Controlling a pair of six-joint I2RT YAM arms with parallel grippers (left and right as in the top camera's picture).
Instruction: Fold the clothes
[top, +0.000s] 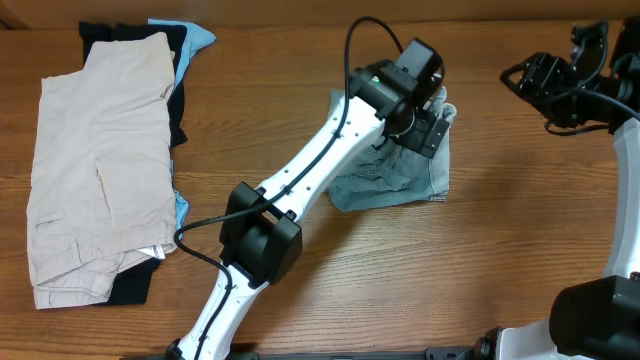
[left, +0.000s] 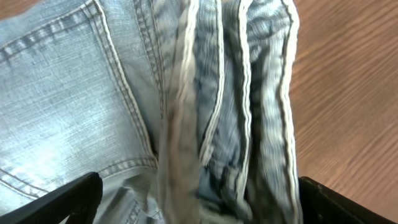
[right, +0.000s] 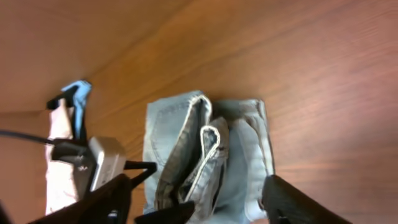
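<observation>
The faded light-blue denim shorts (top: 395, 185) lie folded in a compact bundle on the wooden table, right of centre. My left gripper (top: 428, 128) hangs over the bundle's far right edge. In the left wrist view its jaws (left: 199, 202) are open wide and straddle the stacked stitched hems, with a back pocket (left: 68, 93) to the left. My right gripper (top: 540, 78) is raised at the far right, apart from the cloth. It is open and empty (right: 199, 199) and looks down on the denim (right: 245, 155).
A stack of other garments lies at the table's left: beige cargo shorts (top: 100, 160) on top, black cloth (top: 135, 290) and bright-blue cloth (top: 197, 38) underneath. The left arm (top: 300, 180) crosses the table diagonally. Its black cable (top: 352, 40) loops above the denim.
</observation>
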